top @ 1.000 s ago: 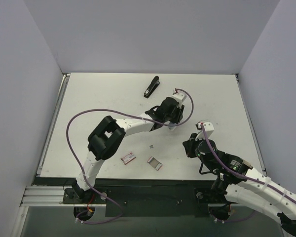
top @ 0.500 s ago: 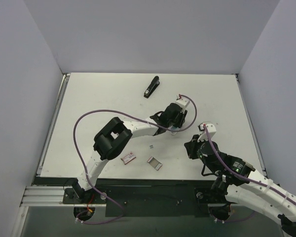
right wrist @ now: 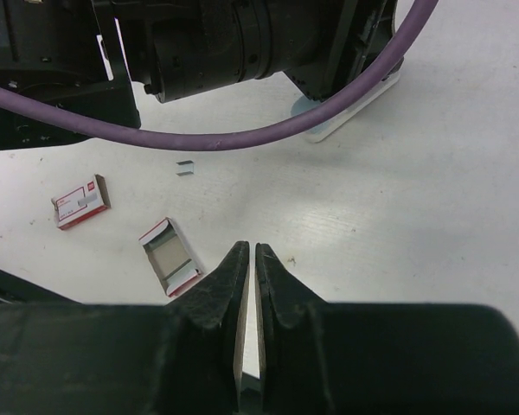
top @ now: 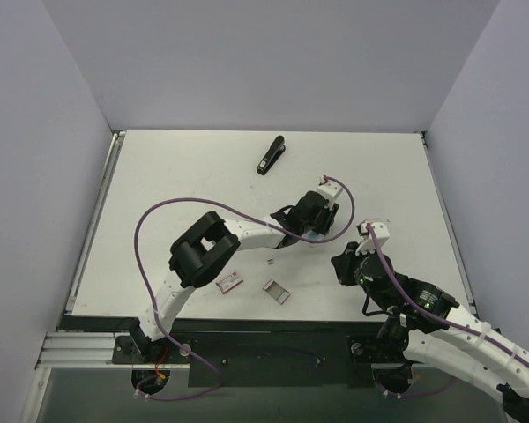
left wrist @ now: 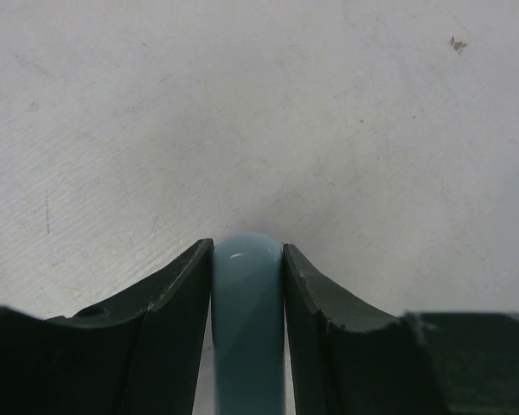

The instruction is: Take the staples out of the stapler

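Note:
The black stapler (top: 269,155) lies closed at the far middle of the table, away from both arms. A tiny silvery staples strip (top: 271,261) (right wrist: 185,168) rests on the table near the centre. My left gripper (top: 312,227) (left wrist: 247,246) points down at the table, opening around a pale blue rounded piece (left wrist: 247,320). From the right wrist view that pale blue piece (right wrist: 308,109) touches the table under the left gripper. My right gripper (top: 342,263) (right wrist: 249,251) hovers just right of it, shut and holding nothing.
A small pinkish-red box (top: 230,281) (right wrist: 80,201) and an open box sleeve (top: 276,291) (right wrist: 169,256) lie near the front edge. The left arm's purple cable (right wrist: 268,138) loops across the right wrist view.
The left gripper has shifted right and toward the near edge with the pale blue piece. The right arm drifted slightly nearer. The stapler and staples stayed put.

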You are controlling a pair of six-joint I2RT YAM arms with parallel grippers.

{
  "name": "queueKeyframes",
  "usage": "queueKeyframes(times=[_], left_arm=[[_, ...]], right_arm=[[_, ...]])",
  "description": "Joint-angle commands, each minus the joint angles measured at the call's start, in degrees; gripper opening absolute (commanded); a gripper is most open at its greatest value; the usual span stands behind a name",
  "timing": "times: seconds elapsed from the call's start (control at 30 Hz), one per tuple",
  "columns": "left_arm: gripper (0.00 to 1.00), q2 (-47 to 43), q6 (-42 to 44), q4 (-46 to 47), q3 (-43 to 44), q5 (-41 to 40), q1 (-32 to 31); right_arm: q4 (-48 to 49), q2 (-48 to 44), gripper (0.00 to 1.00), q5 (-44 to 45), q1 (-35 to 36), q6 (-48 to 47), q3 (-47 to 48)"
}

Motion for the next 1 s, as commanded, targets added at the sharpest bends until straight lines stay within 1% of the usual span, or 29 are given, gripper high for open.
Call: queueKeyframes(times=[0.0,0.1,0.17,0.27,0.3,0.33,0.4,0.47,0.53,0.73,0.83,0.93,0.97], left_arm=[[0.48,-1.79,0.85,3.99,-0.24,0.21,-0.06],[0.52,-2.31,1.12,3.9,-0.33,0.3,-0.32],[0.56,-2.66,1.38,3.99,-0.33,0.39,-0.41],[0.6,-3.63,1.65,3.9,-0.59,0.39,-0.5],[0.64,-4.5,1.99,3.99,-0.94,0.39,-0.5],[0.64,-4.86,2.17,4.16,-1.12,0.3,-0.5],[0.7,-6.96,3.14,3.47,-1.3,0.12,-0.5],[0.8,-8.54,4.28,2.59,-1.03,0.04,-0.5],[0.82,-10.04,5.77,1.1,-0.25,-0.23,-0.5],[0.84,-12.24,10.34,-4.97,4.41,-2.33,-0.32],[0.84,-11.9,10.52,-8.74,7.13,-3.22,0.81],[0.85,-11.72,10.44,-9.54,8.89,-2.78,2.75],[0.87,-11.54,10.35,-9.98,9.16,-1.99,3.19]], right_arm=[[-1.14,-0.86,0.05,1.48,-0.39,0.73,-0.13],[-1.49,-1.3,0.07,1.57,-0.39,0.82,-0.13],[-1.67,-1.47,0.09,1.66,-0.3,0.91,-0.13],[-1.84,-1.56,0.12,1.74,-0.47,1.09,-0.04],[-1.93,-1.65,0.12,1.92,-0.39,1.09,0.05],[-2.02,-1.65,0.14,2.09,-0.39,1.09,0.22],[-2.02,-1.65,0.16,2.62,-0.39,0.65,0.4],[-2.02,-1.39,0.18,3.15,-0.39,0.21,0.84],[-2.02,-0.86,0.18,3.33,-0.39,-0.23,1.63],[-1.49,0.2,0.19,3.59,-0.39,-1.64,2.77],[-1.32,0.72,0.22,3.85,-0.39,-2.08,3.12],[-1.32,1.07,0.27,3.85,-0.3,-2.43,3.74],[-1.32,0.99,0.29,3.77,-0.39,-2.43,3.91]])
